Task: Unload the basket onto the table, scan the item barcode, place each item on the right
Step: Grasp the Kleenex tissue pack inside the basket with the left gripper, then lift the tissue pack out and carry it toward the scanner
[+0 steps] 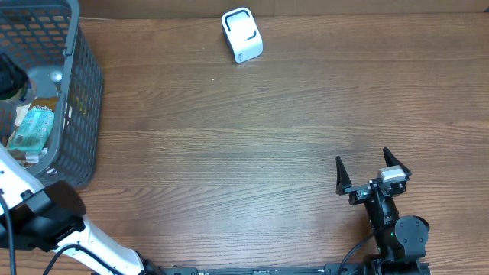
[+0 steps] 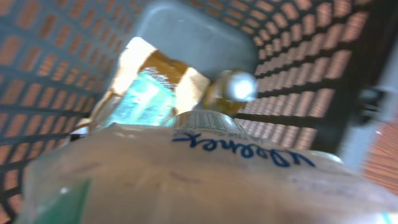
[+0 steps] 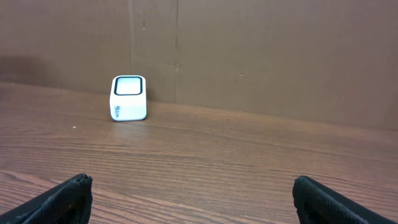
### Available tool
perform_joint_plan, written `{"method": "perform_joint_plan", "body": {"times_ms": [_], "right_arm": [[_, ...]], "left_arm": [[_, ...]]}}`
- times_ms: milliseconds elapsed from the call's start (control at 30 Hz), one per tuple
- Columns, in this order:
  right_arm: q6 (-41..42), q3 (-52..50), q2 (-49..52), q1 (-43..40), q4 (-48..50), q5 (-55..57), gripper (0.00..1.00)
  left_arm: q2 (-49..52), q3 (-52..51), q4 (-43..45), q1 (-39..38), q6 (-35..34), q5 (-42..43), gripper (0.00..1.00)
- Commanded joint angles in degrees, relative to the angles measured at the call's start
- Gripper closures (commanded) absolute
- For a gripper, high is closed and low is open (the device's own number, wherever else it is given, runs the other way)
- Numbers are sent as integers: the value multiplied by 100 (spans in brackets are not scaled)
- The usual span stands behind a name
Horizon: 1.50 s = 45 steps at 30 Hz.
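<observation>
Two arms showed from overhead. The left arm (image 1: 15, 179) reached over the grey mesh basket (image 1: 76, 92), with the left gripper (image 1: 9, 76) high above the goods there. It was clenched on a pouch. The right gripper (image 1: 373, 177) sat well right of the basket, jaws spread wide, grasping nothing. The white scanner (image 1: 241, 34) stood right of the basket too, apart from it, level with its far end.

From the left wrist, blurred, the pale pouch (image 2: 186, 180) with blue script filled the foreground over the basket, close to the lens. No fingers showed. Deeper in the basket lay a teal pack (image 2: 146, 99) and a shiny round thing (image 2: 236, 87). The pouch looked light, soft and slick, likely to sag. A pinch across a flat edge, clear of the barcode, seemed best. No barcode showed.

From the right wrist, the wood-grain table (image 3: 249, 168) looked smooth and level, and a plain brown board wall (image 3: 280, 56) rose at its back.
</observation>
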Motion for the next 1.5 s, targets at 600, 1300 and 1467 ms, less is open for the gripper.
{"method": "perform_joint_plan", "body": {"times_ms": [600, 1300, 1467], "right_arm": [[-26, -61, -42, 24, 13, -33, 0], [-26, -61, -39, 24, 13, -33, 0], [-26, -61, -42, 24, 13, -33, 0]], "left_arm": [[-398, 1108, -81, -1814, -295, -1156, 59], [-424, 48, -664, -2494, -435, -715, 64], [-424, -330, -664, -2472, -433, -970, 63]]}}
